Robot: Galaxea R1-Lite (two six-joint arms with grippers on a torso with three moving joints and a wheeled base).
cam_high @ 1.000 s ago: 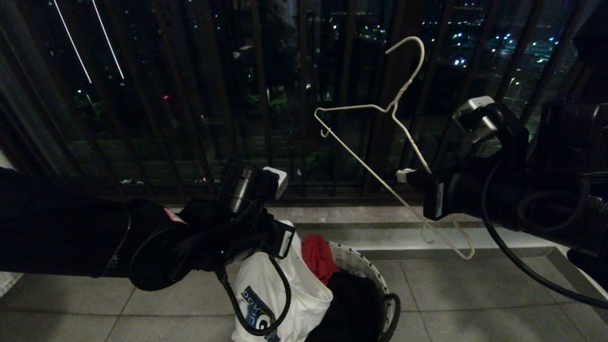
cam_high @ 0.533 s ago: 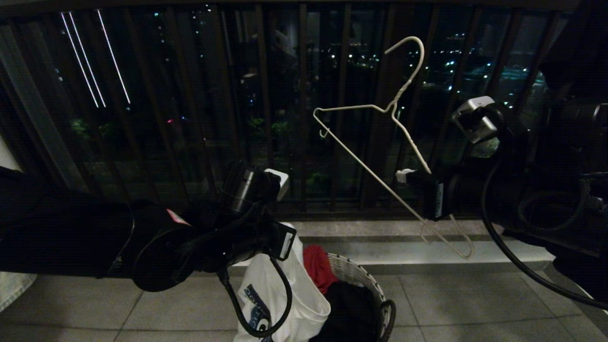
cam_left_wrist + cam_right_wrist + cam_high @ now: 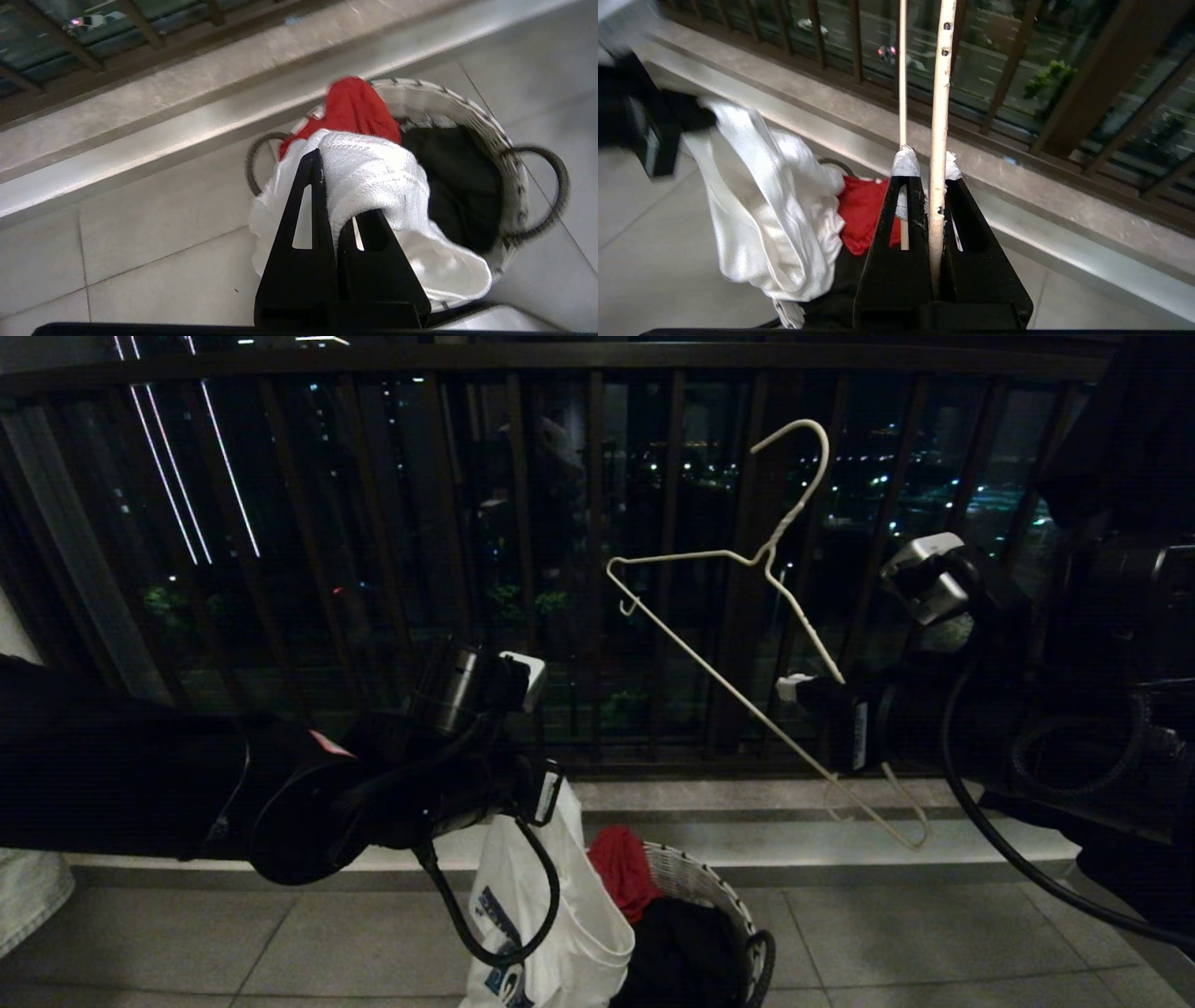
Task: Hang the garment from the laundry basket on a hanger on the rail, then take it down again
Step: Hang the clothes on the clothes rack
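Early stage: left claw (image 3: 336, 186) pinching garment (image 3: 373, 177) above laundry basket (image 3: 504, 154), lower centre; right claw (image 3: 924, 186) clamping hanger (image 3: 719, 616); hanging outstanding.

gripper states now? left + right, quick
Left gripper: closed, holding the white T-shirt above the laundry basket.
Right gripper: closed, holding the white wire hanger.
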